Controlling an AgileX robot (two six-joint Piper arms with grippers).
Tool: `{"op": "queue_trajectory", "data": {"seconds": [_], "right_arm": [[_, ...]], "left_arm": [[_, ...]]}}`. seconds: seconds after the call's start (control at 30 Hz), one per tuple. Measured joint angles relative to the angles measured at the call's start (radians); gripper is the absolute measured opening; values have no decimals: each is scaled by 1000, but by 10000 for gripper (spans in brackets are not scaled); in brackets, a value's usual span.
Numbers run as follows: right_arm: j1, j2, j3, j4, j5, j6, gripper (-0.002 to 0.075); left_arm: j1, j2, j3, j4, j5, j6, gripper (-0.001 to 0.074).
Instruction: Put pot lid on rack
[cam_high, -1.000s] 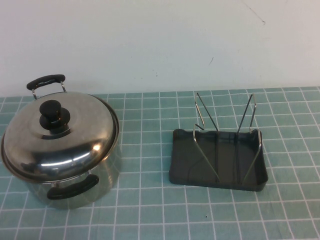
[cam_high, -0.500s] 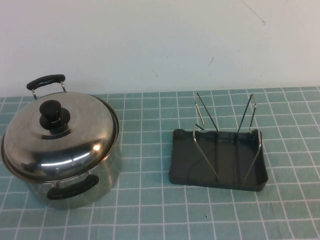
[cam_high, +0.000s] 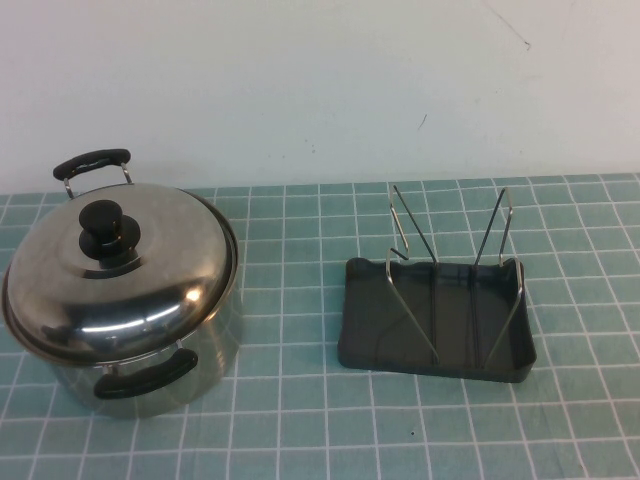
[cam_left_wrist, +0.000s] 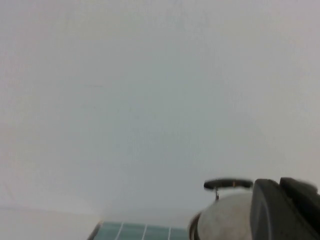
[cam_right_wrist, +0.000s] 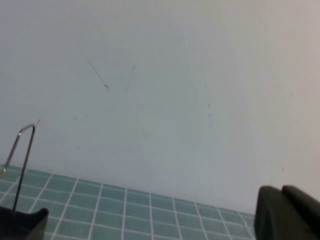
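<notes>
Both claws, left claw (cam_left_wrist: 287, 210) and right claw (cam_right_wrist: 290, 214), sit clenched off-table; domed steel pot lid (cam_high: 120, 265) caps its pot (cam_high: 160, 380), wire-looped rack (cam_high: 437, 320) beside.

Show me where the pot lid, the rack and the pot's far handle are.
pot lid (cam_high: 150, 275), high view, on the bare steel dome in front of the knob.
rack (cam_high: 385, 325), high view, on the dark tray floor.
pot's far handle (cam_high: 92, 160), high view, on the black grip.

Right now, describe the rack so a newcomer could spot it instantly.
On the green tiled table, look to the robot's right of the steel pot with its pot lid. The rack stands there alone: a dark grey tray with thin silver wire loops rising from it.
</notes>
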Motion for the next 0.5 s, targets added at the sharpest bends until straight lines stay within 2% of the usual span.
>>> {"op": "queue_trajectory", "data": {"seconds": [0.23, 0.37, 0.5], "right_arm": [[0, 0, 0, 2, 176, -4, -1], [0, 0, 0, 1, 108, -16, -1], [0, 0, 0, 1, -60, -96, -1]], "left_arm": [[0, 0, 0, 2, 280, 52, -3], [0, 0, 0, -76, 222, -66, -3], [0, 0, 0, -102, 109, -106, -3]]}}
